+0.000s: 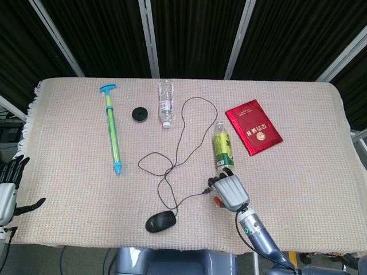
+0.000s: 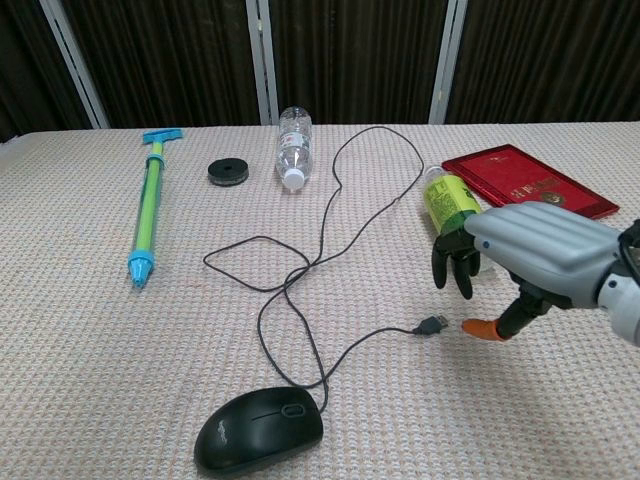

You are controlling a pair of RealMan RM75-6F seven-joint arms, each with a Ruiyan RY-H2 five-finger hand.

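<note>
A robot test setup in a lab or studio. The counter (image 1: 298,189) wears a beige woven cloth, closed in behind by dark curtain panels (image 1: 189,34) on pale metal frame bars (image 1: 150,37). Unrelated oddments lie spread apart on it: mouse (image 2: 260,430), bottles, red booklet (image 1: 253,126).

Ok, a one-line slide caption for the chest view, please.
Right hand hovers open beside the green-labelled bottle and the mouse cable's USB plug on a woven tablecloth.
</note>
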